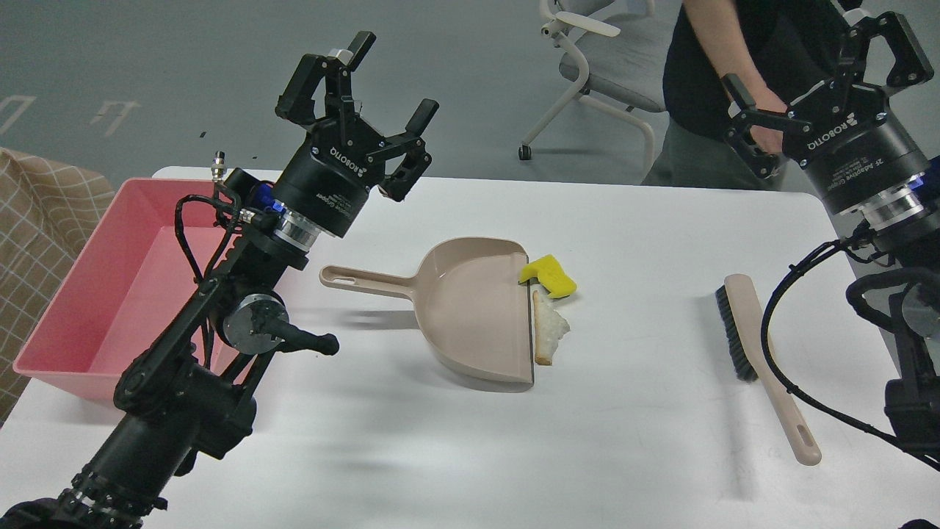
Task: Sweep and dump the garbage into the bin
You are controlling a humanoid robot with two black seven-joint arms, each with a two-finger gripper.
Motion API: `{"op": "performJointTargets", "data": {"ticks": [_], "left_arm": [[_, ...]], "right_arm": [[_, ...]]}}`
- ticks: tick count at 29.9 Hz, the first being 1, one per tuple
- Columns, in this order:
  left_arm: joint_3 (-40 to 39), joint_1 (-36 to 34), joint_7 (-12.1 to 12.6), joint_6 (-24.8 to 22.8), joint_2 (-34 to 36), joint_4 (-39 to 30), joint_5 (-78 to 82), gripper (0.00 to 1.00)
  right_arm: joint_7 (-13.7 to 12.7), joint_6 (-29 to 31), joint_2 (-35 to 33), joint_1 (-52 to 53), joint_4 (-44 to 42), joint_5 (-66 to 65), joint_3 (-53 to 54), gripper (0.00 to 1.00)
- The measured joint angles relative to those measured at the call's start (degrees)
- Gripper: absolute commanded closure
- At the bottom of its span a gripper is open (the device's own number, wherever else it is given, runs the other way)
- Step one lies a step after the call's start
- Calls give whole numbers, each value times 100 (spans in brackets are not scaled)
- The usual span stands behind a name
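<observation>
The garbage lies at the dustpan's open lip: a yellow sponge chunk (pixel 549 275) and, just below it, a torn bread slice (pixel 548 336). The beige dustpan (pixel 470 312) lies flat mid-table, handle pointing left. A beige brush (pixel 767 364) with black bristles rests to the right. The pink bin (pixel 88 294) stands at the table's left edge. My left gripper (pixel 393 77) is raised above the table between bin and dustpan handle, open and holding nothing. My right gripper (pixel 822 70) is raised at the far right, above the brush, open and holding nothing.
A person in dark clothes (pixel 734 73) stands behind the table's far right edge, close to my right gripper. A grey office chair (pixel 602 66) is behind the table. A checked cloth (pixel 37 220) lies left of the bin.
</observation>
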Motion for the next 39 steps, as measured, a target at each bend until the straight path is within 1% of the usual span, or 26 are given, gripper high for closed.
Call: {"op": "performJointTargets", "data": {"ticks": [11, 15, 21, 39], "left_arm": [[11, -22, -15, 43, -49, 4, 35, 2], [-2, -22, -14, 126, -162, 5, 23, 2], [72, -25, 56, 321, -200, 5, 31, 2], [84, -54, 53, 343, -198, -9, 54, 2]], "right_arm": [[0, 0, 7, -21, 30, 0, 0, 0], [0, 0, -3, -30, 36, 0, 7, 0], [0, 0, -12, -31, 43, 0, 10, 0], [12, 0, -9, -56, 51, 0, 10, 0]]}}
